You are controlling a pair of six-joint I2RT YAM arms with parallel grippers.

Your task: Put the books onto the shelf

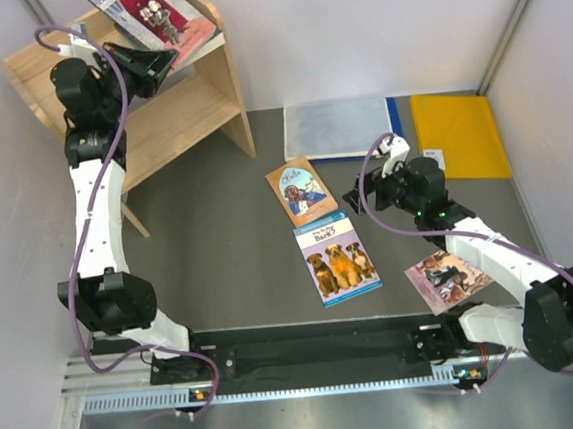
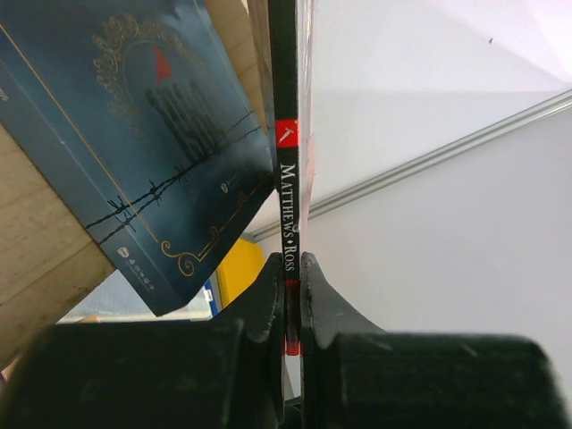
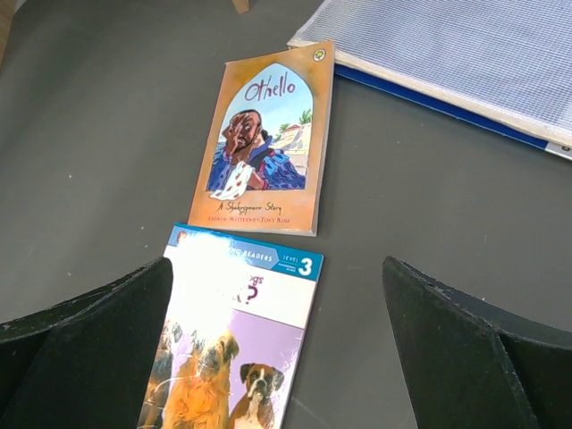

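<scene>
**A:** Start with the big piece. Where does the shelf point(image 1: 183, 118) stand?

**B:** At the far left corner of the table point(image 1: 219, 240). The left arm reaches up to its top board, and the left gripper point(image 2: 290, 264) is clamped on the lower spine of the red book point(image 2: 286, 179), holding it edge-on over that board.

**A:** What worries you there?

**B:** The book is thin and pinched at one end only. If the jaws let go while it is tilted and not resting on the wood, I think it flops over or slides off the near corner.

**A:** And the blue book point(image 2: 134, 143)?

**B:** It lies flat on the same board, just beside the red one, and one corner seems to jut past the edge. A sideways push from the red book or the gripper could tip it to the floor.

**A:** The other arm?

**B:** The right gripper point(image 3: 277, 268) hangs wide apart and empty above the dog book point(image 1: 338, 258). The orange book point(image 1: 301, 189) touches that one's far end, so a careless grab may drag both. Flat, thin covers on a table are hard to pinch anyway.

**A:** Anything smaller?

**B:** The pink book point(image 1: 448, 279) lies partly under the right arm, which could sweep it away.
</scene>
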